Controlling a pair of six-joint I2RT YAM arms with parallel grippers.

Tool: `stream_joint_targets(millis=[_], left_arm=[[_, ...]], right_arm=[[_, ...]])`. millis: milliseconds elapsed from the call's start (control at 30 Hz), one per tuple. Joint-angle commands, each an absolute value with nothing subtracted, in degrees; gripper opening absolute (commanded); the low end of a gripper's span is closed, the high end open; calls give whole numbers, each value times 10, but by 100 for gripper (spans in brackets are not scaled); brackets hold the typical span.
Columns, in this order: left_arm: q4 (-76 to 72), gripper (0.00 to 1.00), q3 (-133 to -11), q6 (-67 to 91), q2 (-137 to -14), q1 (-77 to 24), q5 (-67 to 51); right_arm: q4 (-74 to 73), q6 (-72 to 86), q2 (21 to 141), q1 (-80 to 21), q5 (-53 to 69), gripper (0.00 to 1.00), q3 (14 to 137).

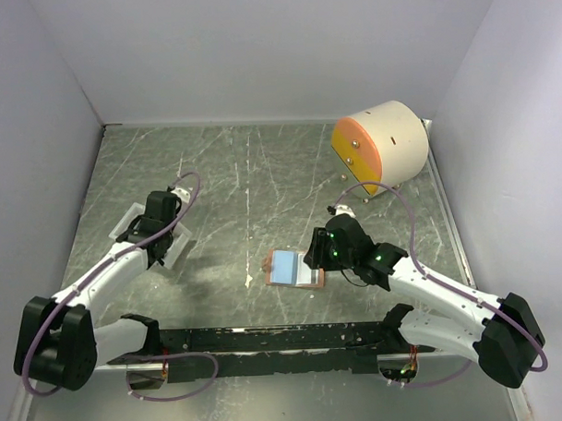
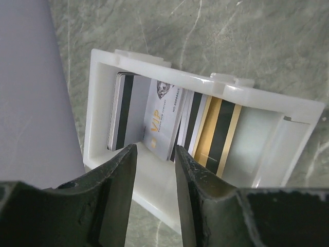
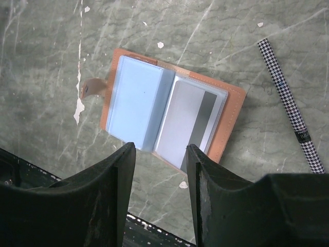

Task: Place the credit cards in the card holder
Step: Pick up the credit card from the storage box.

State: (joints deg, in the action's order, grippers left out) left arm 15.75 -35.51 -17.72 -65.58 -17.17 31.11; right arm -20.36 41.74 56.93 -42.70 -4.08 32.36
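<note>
At the 9 o'clock edge of the bench [image 1: 252,175], near the wall [image 2: 31,103], the left hand [image 2: 156,149] hangs, spread apart, over the white tray [image 2: 154,190] of credit cards [image 2: 164,121]. Toward 5 o'clock the right hand [image 3: 160,149], also apart, hangs over the open card holder [image 3: 165,103].

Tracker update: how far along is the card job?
Done: the card holder lies open with a light blue card and a grey striped card in its sleeves. In hand: nothing; the left pincer is open over the white tray, the right pincer open above the holder. Remaining: several cards in that tray.
</note>
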Motion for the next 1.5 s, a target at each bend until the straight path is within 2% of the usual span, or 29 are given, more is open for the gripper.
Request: stream_joint_targets(millis=[0, 167, 300, 633, 1467], left_arm=[[89, 46, -353, -235, -686, -140, 249], [89, 42, -361, -251, -723, -128, 200], [87, 43, -358, -252, -729, -128, 163], [94, 44, -365, -268, -780, -128, 154], [57, 38, -364, -299, -810, -128, 257]], right_arm=[[-186, 408, 563, -425, -34, 45, 331], [-185, 405, 564, -426, -31, 45, 329], [-184, 404, 560, -426, -33, 45, 326], [-188, 405, 553, -426, -34, 45, 330], [-203, 411, 515, -426, -47, 45, 316]])
